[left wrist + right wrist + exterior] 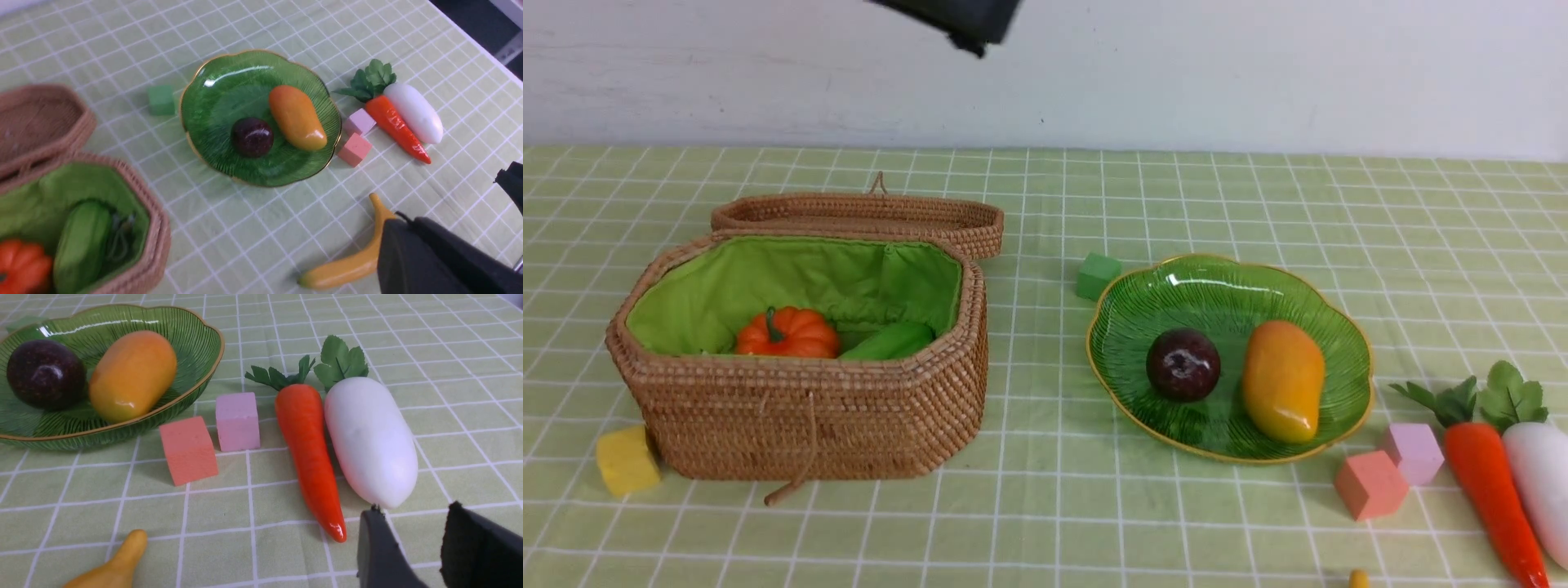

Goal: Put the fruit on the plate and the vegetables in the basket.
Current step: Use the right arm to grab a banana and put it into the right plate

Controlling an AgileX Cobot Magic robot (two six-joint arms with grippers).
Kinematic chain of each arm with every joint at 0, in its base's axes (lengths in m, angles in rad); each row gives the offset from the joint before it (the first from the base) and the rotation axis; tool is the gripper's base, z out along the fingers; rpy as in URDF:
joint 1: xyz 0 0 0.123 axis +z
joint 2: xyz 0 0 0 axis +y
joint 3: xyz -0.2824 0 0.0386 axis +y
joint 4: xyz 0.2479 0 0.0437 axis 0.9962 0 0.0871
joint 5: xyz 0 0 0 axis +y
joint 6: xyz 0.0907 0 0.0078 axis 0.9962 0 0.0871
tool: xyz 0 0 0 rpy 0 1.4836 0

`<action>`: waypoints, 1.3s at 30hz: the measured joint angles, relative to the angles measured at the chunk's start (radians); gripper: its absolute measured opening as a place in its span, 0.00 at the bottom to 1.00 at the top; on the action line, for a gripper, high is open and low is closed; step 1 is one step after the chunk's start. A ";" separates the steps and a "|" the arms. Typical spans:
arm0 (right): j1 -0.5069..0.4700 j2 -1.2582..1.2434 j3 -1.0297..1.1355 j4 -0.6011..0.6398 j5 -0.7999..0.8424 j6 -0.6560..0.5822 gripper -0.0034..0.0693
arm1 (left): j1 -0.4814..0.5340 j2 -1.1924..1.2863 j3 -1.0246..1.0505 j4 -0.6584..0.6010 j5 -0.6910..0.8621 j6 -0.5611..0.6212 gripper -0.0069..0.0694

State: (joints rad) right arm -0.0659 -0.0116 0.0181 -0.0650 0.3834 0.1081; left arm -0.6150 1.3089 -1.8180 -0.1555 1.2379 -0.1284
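Relative to the plate (pixel 1357 384): banana (pixel 355 261) on the near side, carrot (pixel 308 457) and radish (pixel 369 437) off to the right, basket (pixel 792 416) left. My left gripper (pixel 408 220) is pressed together, empty; right gripper (pixel 408 510) is spread, nothing in it. Next I'd center the right jaws over the banana's middle, align across its curve, and lift clear of the rim.

So the mango (pixel 1283 381) and plum (pixel 1183 364) are on the plate (pixel 1232 356), right of the basket (pixel 796 351) with the pumpkin (pixel 788 332) and cucumber (pixel 892 341) in it.
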 joint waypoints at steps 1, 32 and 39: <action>0.000 0.000 0.000 0.000 0.000 0.000 0.38 | 0.000 -0.057 0.070 0.013 0.000 -0.031 0.07; 0.000 0.000 0.000 0.000 0.000 0.000 0.38 | 0.000 -1.261 1.208 0.018 -0.213 -0.418 0.07; 0.000 0.000 0.000 0.000 0.000 0.000 0.38 | 0.000 -1.261 1.209 0.076 -0.237 -0.419 0.07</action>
State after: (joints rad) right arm -0.0659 -0.0116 0.0181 -0.0650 0.3834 0.1081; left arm -0.6150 0.0477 -0.6089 -0.0799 1.0012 -0.5476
